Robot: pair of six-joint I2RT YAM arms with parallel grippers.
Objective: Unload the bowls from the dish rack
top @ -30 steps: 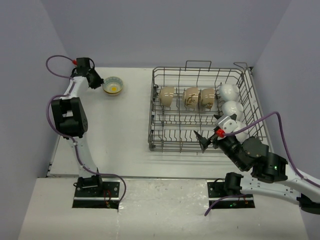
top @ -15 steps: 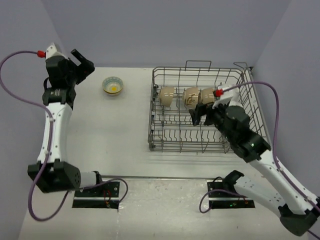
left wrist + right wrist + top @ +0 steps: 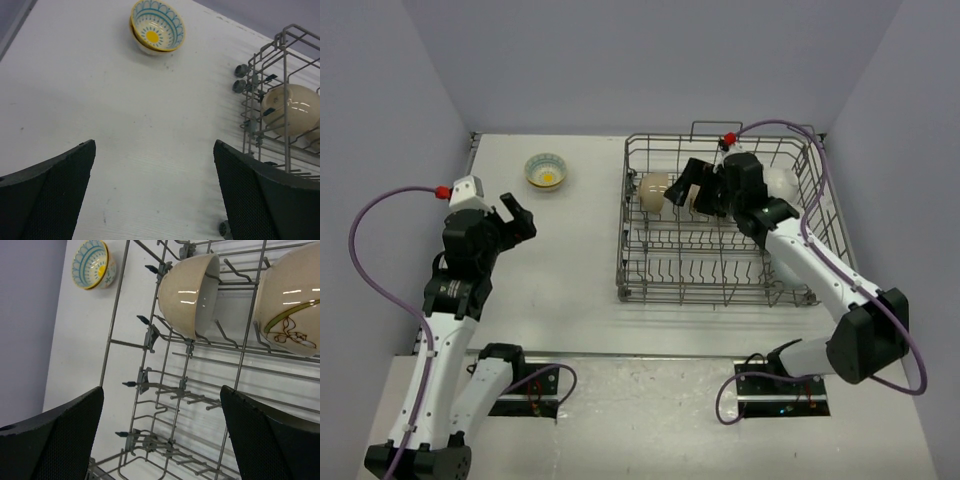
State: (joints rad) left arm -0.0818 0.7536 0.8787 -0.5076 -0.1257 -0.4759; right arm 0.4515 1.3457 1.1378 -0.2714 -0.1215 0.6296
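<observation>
The grey wire dish rack [image 3: 700, 296] stands on the right half of the table. A plain beige bowl [image 3: 654, 190] [image 3: 192, 292] stands on edge at its back left. Beside it is a beige bowl with a flower drawing [image 3: 290, 305]. A white bowl [image 3: 781, 183] shows behind my right arm. My right gripper [image 3: 681, 189] [image 3: 160, 440] hangs open over the rack, just right of the plain beige bowl, holding nothing. A patterned bowl with a yellow centre [image 3: 546, 170] [image 3: 157, 31] rests on the table at the back left. My left gripper [image 3: 512, 222] [image 3: 155, 200] is open and empty, well short of it.
The rack's upright tines [image 3: 165, 390] and its left wall [image 3: 250, 115] lie under and beside the right gripper. Purple cables loop from both wrists. Grey walls close in the table at the back and on both sides.
The left gripper let go of the patterned bowl, opened and drew back toward the near left. The right arm swung back and down toward the beige bowls at the back.
</observation>
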